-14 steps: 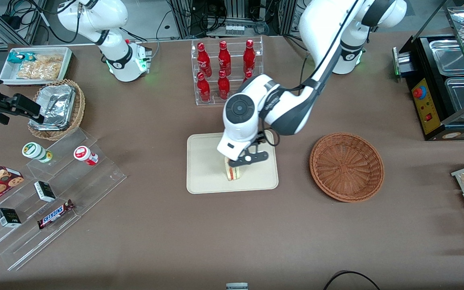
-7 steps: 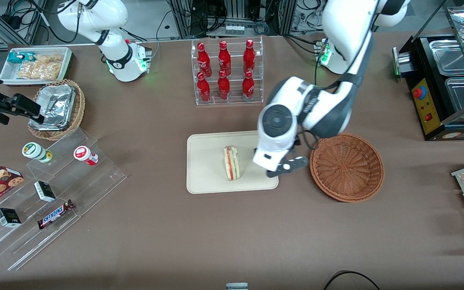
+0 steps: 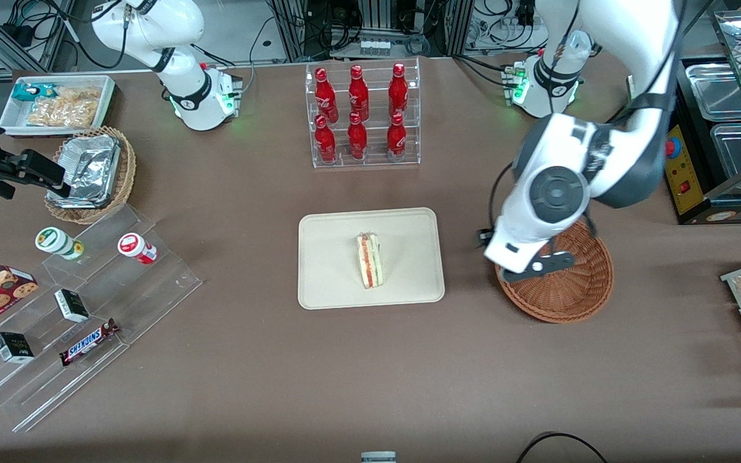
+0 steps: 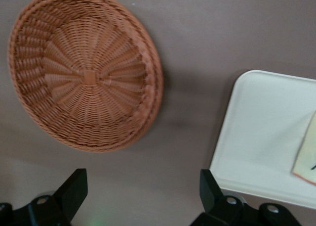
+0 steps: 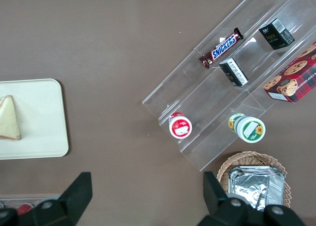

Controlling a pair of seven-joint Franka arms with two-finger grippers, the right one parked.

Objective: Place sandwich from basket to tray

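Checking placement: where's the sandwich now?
On the tray, near its middle, in the front view. The gripper, jaws open, hangs over the basket rim.

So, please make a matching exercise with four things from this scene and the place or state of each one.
Things:
1. sandwich
2. basket
3. gripper
4. tray

Places or states:
A. empty, toward the working arm's end
B. open, above the basket's edge
C. lying on the tray
D. between the bottle rack and the front camera

Pairs: 1-C, 2-A, 3-B, 4-D
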